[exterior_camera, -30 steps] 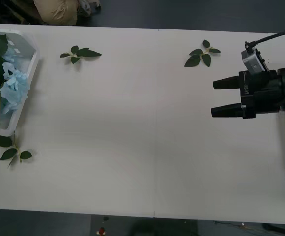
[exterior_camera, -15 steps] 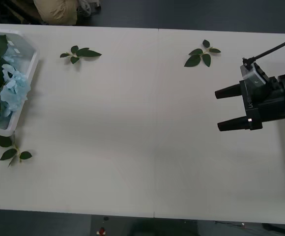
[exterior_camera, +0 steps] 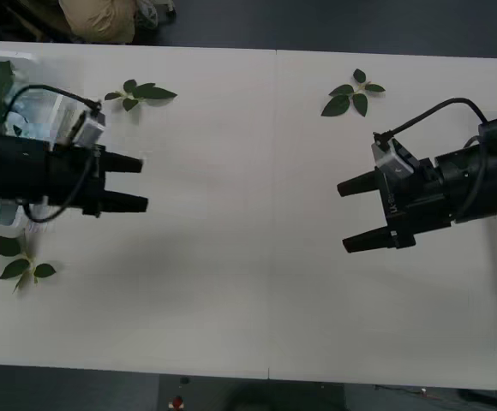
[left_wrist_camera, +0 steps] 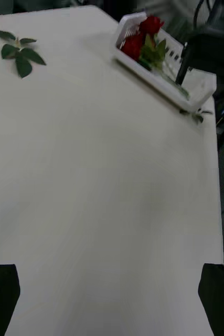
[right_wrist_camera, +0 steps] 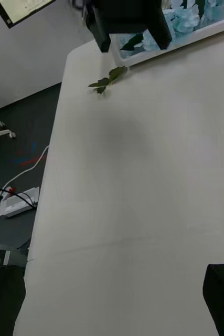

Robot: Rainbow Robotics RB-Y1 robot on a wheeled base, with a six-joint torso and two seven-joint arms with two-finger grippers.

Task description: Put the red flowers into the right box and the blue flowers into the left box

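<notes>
Between my two grippers lies nothing but bare table [exterior_camera: 248, 257]: the left gripper [exterior_camera: 128, 183] hangs over its left part, fingers parted and holding nothing, and the right gripper [exterior_camera: 358, 214] faces it from well across, its fingers spread wide and likewise unloaded. Behind the left gripper, partly covered by its arm, sits the left box [exterior_camera: 56, 111] with the blue flowers [right_wrist_camera: 188, 18] heaped inside; in the right wrist view I can see their pale petals against the box wall. Behind the right gripper, at the table's far right edge, is the right box [left_wrist_camera: 159, 79], and my left wrist view shows the red flowers [left_wrist_camera: 140, 39] lying in it with their green leaves. No flower head, red or blue, lies loose on the table as far as I can see. What lies loose are four flowerless leaf sprigs: one just to the side of the left gripper [exterior_camera: 141, 92], one near the left box's front corner [exterior_camera: 21, 261], one beyond the right gripper [exterior_camera: 351, 94], one by the right box's corner. I judge the sorting finished, or nearly so.
</notes>
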